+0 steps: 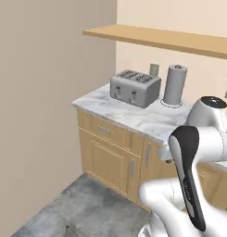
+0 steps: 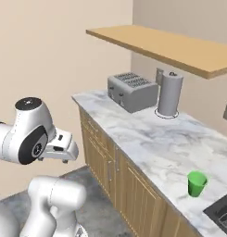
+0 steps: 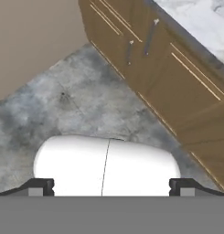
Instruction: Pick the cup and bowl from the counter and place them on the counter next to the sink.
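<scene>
Going left to right across the right base view, my gripper point(image 2: 64, 159) hangs at the left middle of the frame, out in front of the cabinets and below the level of the counter point(image 2: 147, 134); in the hand view my two fingertips point(image 3: 40, 185) sit far apart at the bottom corners, so the jaws are spread wide with nothing between them, looking down at the grey floor point(image 3: 54, 105) and the wooden cabinet doors point(image 3: 177, 77). Next comes the silver toaster point(image 2: 131, 91) at upper centre, then the paper towel roll point(image 2: 169, 94) just to its right. The cup point(image 2: 196, 183) stands upright at the lower right, near the front edge of the marble and close to the corner of the sink point(image 2: 222, 213), well apart from my gripper and higher than it. I judge it a light, rigid tumbler with smooth, slightly tapered walls that may slip, so I would close across its middle from the side. The bowl I cannot place from here; it may lie beyond the frame.
</scene>
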### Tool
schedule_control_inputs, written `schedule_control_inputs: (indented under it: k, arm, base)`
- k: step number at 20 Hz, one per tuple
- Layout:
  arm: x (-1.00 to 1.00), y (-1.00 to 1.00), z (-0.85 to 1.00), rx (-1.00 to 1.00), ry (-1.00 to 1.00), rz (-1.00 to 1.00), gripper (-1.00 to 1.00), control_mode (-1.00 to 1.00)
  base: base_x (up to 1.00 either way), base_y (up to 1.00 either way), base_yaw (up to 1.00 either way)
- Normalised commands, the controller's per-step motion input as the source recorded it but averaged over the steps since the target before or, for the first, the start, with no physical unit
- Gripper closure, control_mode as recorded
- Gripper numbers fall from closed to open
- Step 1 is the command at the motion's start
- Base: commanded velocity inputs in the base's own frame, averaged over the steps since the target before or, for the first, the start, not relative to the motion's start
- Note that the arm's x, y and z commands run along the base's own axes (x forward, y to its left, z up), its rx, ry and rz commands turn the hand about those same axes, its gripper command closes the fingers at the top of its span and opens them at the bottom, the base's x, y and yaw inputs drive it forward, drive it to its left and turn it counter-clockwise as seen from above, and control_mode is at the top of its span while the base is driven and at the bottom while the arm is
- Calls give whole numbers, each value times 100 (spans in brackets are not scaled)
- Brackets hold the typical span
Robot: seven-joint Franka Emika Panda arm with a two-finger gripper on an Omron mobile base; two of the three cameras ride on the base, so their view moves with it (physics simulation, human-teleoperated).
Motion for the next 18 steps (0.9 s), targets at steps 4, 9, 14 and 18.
schedule_control_inputs:
  k: [4, 9, 14, 18]
  arm:
    - [0, 0, 0, 0, 0, 0, -100, 100]
    - [0, 0, 0, 0, 0, 0, -100, 100]
    - [0, 0, 0, 0, 0, 0, -100, 100]
    - [0, 0, 0, 0, 0, 0, -100, 100]
  base:
    - [6, -15, 96]
    - [4, -1, 93]
    - [3, -12, 38]
    - [-5, 29, -3]
